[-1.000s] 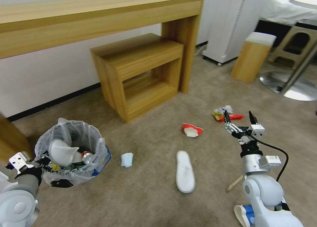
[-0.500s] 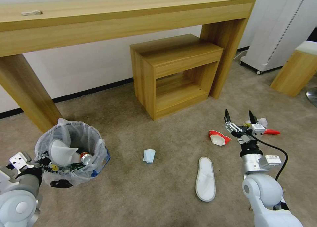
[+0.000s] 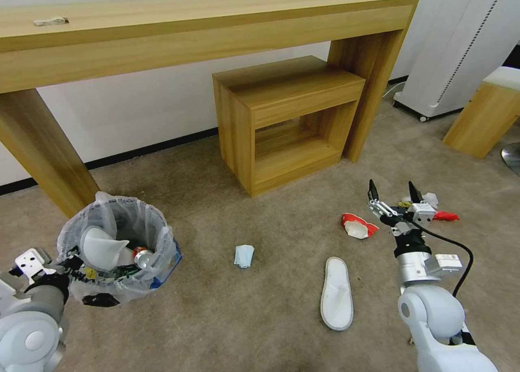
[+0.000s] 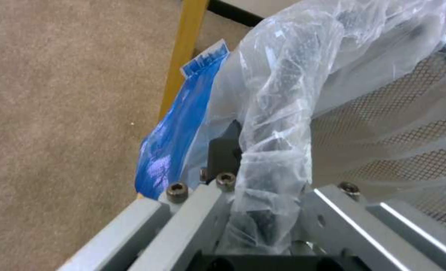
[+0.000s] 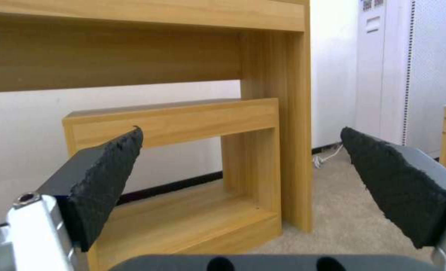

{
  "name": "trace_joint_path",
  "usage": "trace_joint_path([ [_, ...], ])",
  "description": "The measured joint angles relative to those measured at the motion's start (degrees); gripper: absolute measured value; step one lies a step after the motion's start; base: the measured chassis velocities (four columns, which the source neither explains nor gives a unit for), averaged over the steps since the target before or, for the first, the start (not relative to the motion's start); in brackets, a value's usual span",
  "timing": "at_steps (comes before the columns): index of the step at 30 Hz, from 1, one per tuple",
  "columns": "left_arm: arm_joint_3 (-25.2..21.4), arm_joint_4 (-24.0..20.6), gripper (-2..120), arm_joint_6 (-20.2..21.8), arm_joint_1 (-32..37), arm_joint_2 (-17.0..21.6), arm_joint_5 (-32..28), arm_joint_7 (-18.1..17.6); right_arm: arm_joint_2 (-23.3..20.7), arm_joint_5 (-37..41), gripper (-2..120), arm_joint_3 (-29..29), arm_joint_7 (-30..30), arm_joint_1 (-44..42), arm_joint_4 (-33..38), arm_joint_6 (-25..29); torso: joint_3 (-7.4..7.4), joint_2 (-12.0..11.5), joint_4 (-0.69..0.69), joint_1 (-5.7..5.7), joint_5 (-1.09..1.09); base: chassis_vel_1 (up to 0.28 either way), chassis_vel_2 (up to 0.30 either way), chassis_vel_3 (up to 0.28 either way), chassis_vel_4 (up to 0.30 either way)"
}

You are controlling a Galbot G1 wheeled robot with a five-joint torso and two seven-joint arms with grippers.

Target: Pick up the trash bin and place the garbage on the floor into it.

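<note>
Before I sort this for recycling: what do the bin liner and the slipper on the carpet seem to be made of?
The trash bin liner looks like thin clear plastic film, crinkled and glossy, over dark perforated mesh. The white slipper seems soft fabric or foam: matte, flat, with a raised rim; the exact material is unclear.

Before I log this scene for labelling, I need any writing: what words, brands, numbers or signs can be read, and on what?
No text can be read.
White cabinet: dark marks near its top, too blurred to read.
Blue patch on the trash bin: white marks, unreadable.
Red wrapper and crushed cup: print too small to read.
Can in the bin: no label legible.
</note>
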Motion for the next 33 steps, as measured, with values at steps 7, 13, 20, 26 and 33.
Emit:
trace_joint_path([
  [7, 0.11, -0.02, 1, 0.00, 0.00, -0.14, -0.01, 0.02, 0.05, -0.02, 100, -0.02, -0.01, 0.06, -0.30, 0.25, 0.01, 0.00, 0.00, 0.00, -0.01, -0.152, 0.161, 0.161, -0.143],
  [13, 0.31, -0.01, 1, -0.01, -0.05, -0.29, 0.05, 0.10, 0.05, -0.05, 100, -0.27, 0.04, -0.04, -0.65, 0.72, 0.03, 0.00, 0.00, 0.01, 0.00, -0.193, 0.200, 0.212, -0.194],
  [20, 0.85, 0.06, 1, -0.07, -0.08, -0.58, 0.41, 0.14, -0.77, -1.19, 100, -2.66, 1.91, -0.57, -0.38, -0.69, 0.01, 0.00, 0.00, 0.01, -0.01, -0.056, 0.082, 0.079, -0.081],
  [26, 1.19, -0.32, 1, -0.07, -0.12, -0.64, 0.70, 0.05, -2.70, -1.84, 100, -6.85, 4.73, -0.65, -0.31, -9.37, 0.00, 0.00, 0.00, 0.00, 0.01, 0.000, 0.000, 0.000, 0.000],
  [33, 1.47, -1.03, 1, -0.07, -0.17, -0.77, 0.96, -0.21, -8.09, 5.39, 100, -13.62, 7.38, -0.28, 1.22, -28.62, 0.00, 0.00, 0.00, 0.00, 0.00, 0.000, 0.000, 0.000, 0.000],
])
